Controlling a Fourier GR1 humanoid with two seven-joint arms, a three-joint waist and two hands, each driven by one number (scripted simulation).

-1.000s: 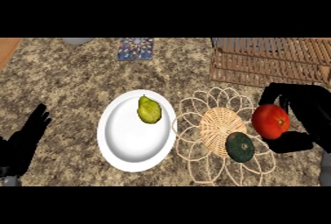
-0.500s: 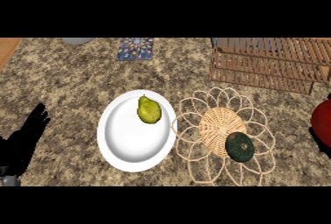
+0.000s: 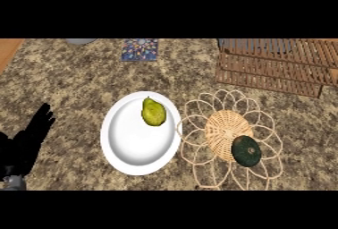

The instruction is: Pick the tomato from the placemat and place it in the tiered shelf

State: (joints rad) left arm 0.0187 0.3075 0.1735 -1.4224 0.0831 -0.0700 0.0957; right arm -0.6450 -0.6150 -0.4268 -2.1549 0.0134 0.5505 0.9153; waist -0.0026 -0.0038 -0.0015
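Change: a second before, I had the right hand closed round the tomato over the placemat's right edge; hand and tomato had since left my view.
Meaning: I judged the lift done and the carry to the shelf under way.
Tomato: unseen, whereabouts unknown.
Left hand [image 3: 27, 142]: relaxed, fingers straight, resting at the counter's left edge.
Placemat [image 3: 198, 117]: held only a dark green fruit [image 3: 246, 151].
Plate [image 3: 132, 143]: held a pear [image 3: 153, 112].
Tiered shelf [image 3: 277, 67]: far right corner, nothing visible on its slats.

Woven placemat [image 3: 228, 138] (petal-looped rim) flat on counter; slatted wooden tiered shelf [image 3: 277, 65] top right.
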